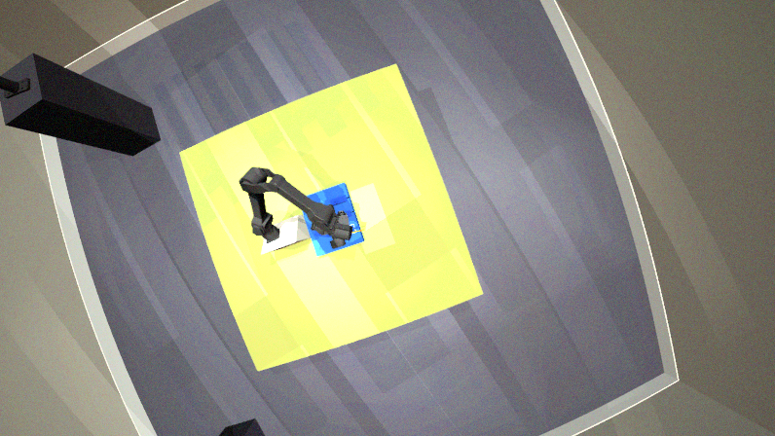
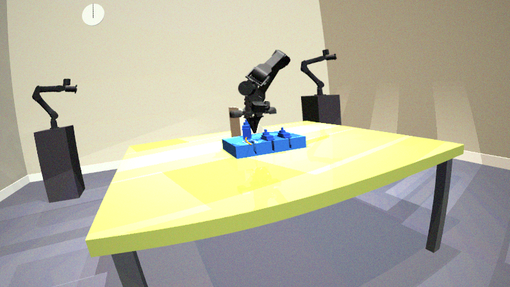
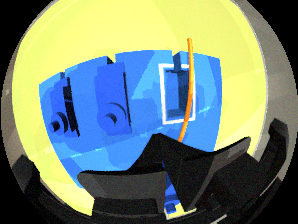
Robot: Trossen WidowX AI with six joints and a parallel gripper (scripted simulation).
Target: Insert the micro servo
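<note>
The blue deck point(image 1: 330, 196) point(image 2: 271, 147) point(image 3: 93, 145) lies on the yellow table point(image 1: 325, 303) point(image 2: 214, 185). The loose micro servo point(image 2: 245, 128) stands upright on the deck's left end, taller than the two seated servos point(image 2: 266, 135) point(image 2: 283, 133) point(image 3: 113, 106) point(image 3: 60, 106). Its orange cable point(image 2: 246, 141) point(image 3: 186, 90) runs across the marked pocket point(image 3: 164, 96) point(image 1: 352, 224), which has a white outline and is empty. My gripper point(image 1: 339, 234) point(image 2: 254, 130) point(image 3: 156, 137) is shut on nothing. It points down just right of the loose servo, close above the deck. The fingers hide the servo in the wrist view.
A brown upright board point(image 2: 234, 121) stands behind the deck near the arm's base. Two black pedestals point(image 2: 58, 160) point(image 2: 321, 108) point(image 1: 81, 105) with camera arms stand on the floor beyond the table.
</note>
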